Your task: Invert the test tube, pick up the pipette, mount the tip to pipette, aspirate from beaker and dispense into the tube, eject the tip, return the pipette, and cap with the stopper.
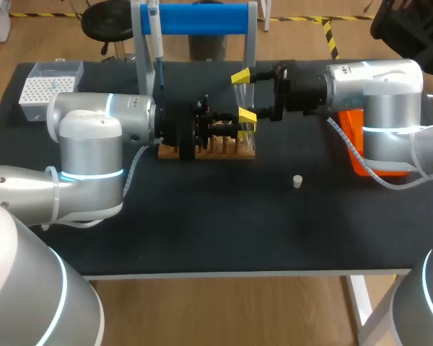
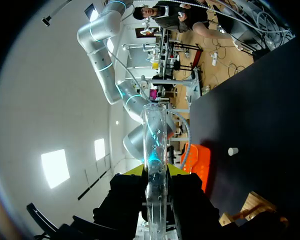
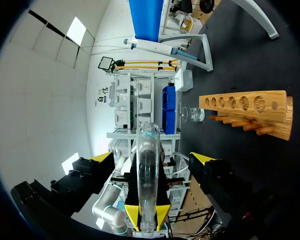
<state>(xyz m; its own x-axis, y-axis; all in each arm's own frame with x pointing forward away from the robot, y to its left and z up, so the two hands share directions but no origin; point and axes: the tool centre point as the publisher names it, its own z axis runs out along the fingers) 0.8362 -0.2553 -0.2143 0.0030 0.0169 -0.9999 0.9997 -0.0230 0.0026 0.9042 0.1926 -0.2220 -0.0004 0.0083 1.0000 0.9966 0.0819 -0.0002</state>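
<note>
Two grippers share one test tube [image 2: 154, 135]: clamped in the left gripper's [image 2: 154, 172] jaws and reaching between the right gripper's [image 1: 244, 96] wide-apart jaws, it could fall if the left releases before the right closes.

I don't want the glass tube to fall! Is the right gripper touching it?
Apart. The right wrist view shows the right gripper with yellow fingertips spread wide, leaving clear gaps either side of the test tube.
</note>
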